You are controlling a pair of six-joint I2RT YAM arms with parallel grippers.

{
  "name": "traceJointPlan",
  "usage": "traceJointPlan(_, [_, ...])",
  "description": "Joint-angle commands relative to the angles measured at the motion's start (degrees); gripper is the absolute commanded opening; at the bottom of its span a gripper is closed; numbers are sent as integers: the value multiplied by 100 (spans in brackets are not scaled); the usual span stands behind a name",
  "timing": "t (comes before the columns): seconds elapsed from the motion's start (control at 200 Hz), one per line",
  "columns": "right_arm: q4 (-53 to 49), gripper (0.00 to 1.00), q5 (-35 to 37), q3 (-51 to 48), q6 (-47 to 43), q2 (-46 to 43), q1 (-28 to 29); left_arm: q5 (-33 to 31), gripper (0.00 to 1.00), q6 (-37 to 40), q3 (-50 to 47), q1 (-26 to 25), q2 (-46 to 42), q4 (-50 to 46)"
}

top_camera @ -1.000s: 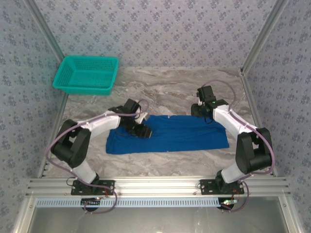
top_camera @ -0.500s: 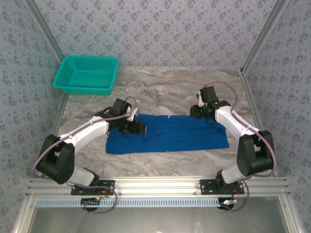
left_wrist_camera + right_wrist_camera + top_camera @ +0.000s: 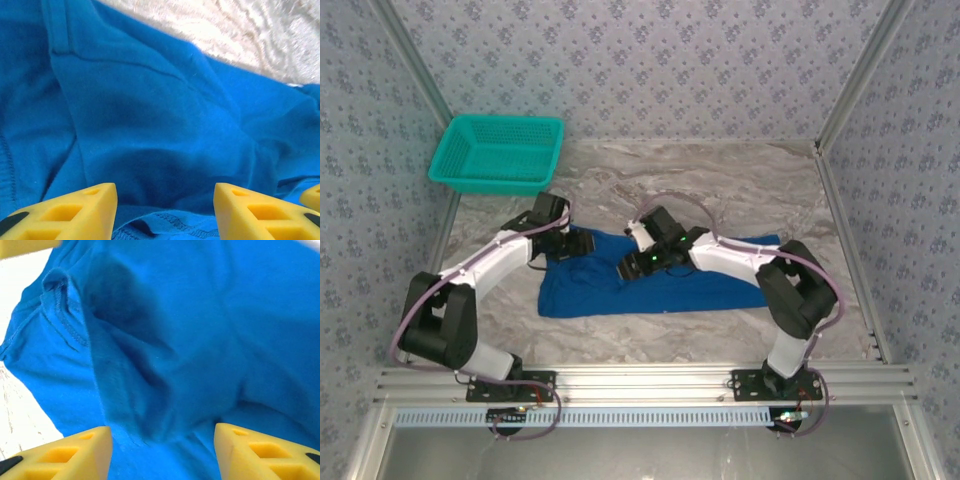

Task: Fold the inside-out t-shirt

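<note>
blue tee (image 3: 670,292) w/ seam stitching (image 3: 70,329), teal basket (image 3: 492,180)

A teal mesh basket (image 3: 492,179) sits at the far left corner of the desk (image 3: 680,185), its open top facing up and its left side close against the wall. The desk top is a pale grey-and-beige marble pattern. Walls (image 3: 650,60) papered in a small bluish floral print close in the far, left and right sides, with slanted aluminium posts (image 3: 860,72) at the corners. A ribbed aluminium rail (image 3: 640,382) runs along the near edge.
</note>
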Motion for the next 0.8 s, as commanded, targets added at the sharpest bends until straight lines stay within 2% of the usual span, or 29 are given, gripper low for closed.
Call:
traceJointPlan(0.0, [87,59,211,291,84,215,193,125,54,77,69,-3,135,-532])
traceJointPlan(0.125, [2,58,583,392,115,433,368,-114,53,237,-80,-3,187,-700])
traceJointPlan(0.21, [-341,53,951,650,-2,561,450,93,49,256,-157,-3,223,-683])
traceJointPlan(0.24, [-442,51,1019,685,-43,570,480,207,46,247,-182,-12,200,-651])
traceJointPlan(0.3, [-547,39,1180,679,-103,548,531,455,39,239,-256,-14,129,-617])
traceJointPlan(0.385, [-591,28,1136,615,-142,504,554,677,32,281,-365,-22,58,-695])
traceJointPlan(0.54, [-688,17,1054,533,-274,322,579,647,21,329,-563,-22,-239,-918])
traceJointPlan(0.61, [-798,14,996,273,-357,193,564,903,16,291,-612,-30,-491,-983])
traceJointPlan(0.705, [-964,14,935,73,-297,-25,498,1200,15,157,-717,-21,-1046,-987])
traceJointPlan(0.744, [-954,18,716,-11,-155,-74,409,1113,19,90,-745,-21,-1277,-933])
traceJointPlan(0.794, [-806,28,414,-131,164,-99,298,814,26,-16,-793,4,-1479,-846])
